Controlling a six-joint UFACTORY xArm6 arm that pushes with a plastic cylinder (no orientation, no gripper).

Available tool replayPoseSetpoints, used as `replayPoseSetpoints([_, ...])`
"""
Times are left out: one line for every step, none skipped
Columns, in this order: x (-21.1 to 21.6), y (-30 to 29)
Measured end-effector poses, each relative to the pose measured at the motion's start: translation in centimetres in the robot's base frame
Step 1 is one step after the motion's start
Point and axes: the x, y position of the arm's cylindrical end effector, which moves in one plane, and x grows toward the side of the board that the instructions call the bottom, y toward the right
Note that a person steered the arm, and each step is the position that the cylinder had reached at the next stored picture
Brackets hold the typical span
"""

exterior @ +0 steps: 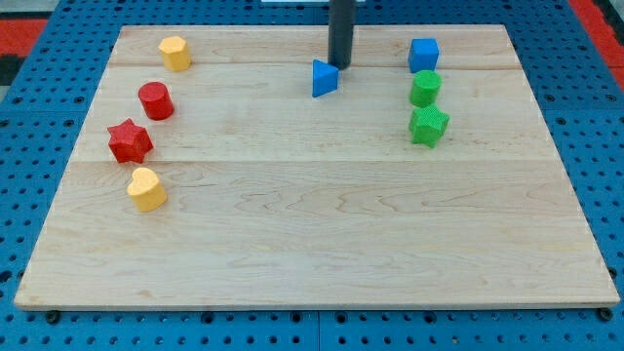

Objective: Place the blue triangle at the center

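Pale wood makes up the board [312,244], a rectangular table top of jointed planks lying on a blue pegboard surface [29,195] dotted with holes. Treat the board as a clock face, with twelve at the view's top.

The blue triangle [325,78] sits near twelve o'clock, a little above the board's middle and close to the top edge. A straight dark rod comes down from the view's top, and my tip [339,66] rests just beside the triangle at its one o'clock corner, touching it or very nearly so; the view does not settle which. The rod has nothing that opens or closes and it holds nothing.

Toward two o'clock, three blocks stand in a short column. A blue cube [423,54] is uppermost, a green cylinder [425,88] is just below it, and a green star-like block [428,126] is just below that.

On the opposite side, four blocks curve down the board's left. A yellow hexagonal block [175,53] lies at eleven o'clock. A red cylinder [155,100] lies at ten o'clock. A red star [129,141] lies near nine o'clock, and a yellow heart-shaped block [146,189] sits just below it, toward eight o'clock.
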Motion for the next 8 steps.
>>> replayPoseSetpoints([1.8,-3.4])
replayPoseSetpoints([4.0,-2.9])
replayPoseSetpoints([5.6,-2.6])
replayPoseSetpoints([3.5,-2.0])
replayPoseSetpoints([3.9,-1.3])
replayPoseSetpoints([3.9,1.7])
replayPoseSetpoints([8.1,2.0])
replayPoseSetpoints([10.3,1.5])
